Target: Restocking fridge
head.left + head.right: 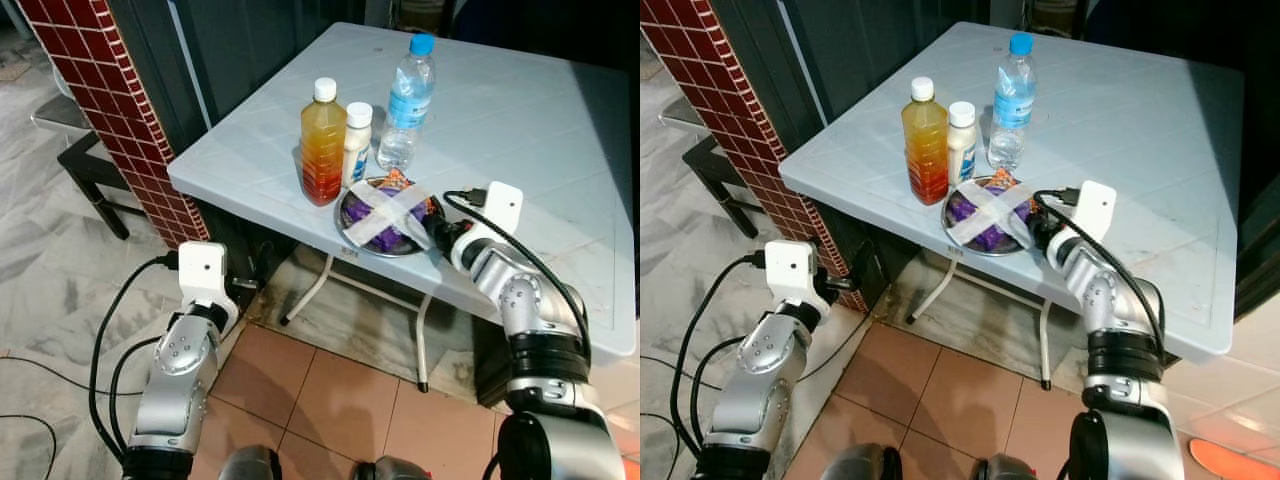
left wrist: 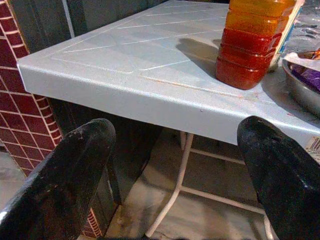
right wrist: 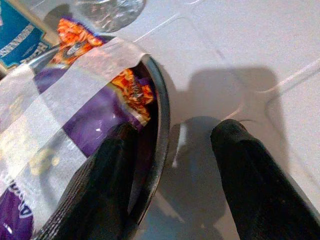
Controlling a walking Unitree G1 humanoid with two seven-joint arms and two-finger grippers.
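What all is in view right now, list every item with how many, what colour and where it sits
Table: one, pale grey-blue, in front of the robot.
Juice bottle: one, orange-red with white cap, near the table's front edge.
Small bottle: one, white, right beside the juice bottle.
Water bottle: one, clear with blue cap and label, behind the bowl.
Metal bowl: one, silver, holding purple and orange snack packets under crossed tape, at the table's front edge.
Brick pillar: one, dark red, left of the table.
Left gripper: jaws open, in front of the table edge.
Right gripper: jaws open, straddling the bowl's rim.
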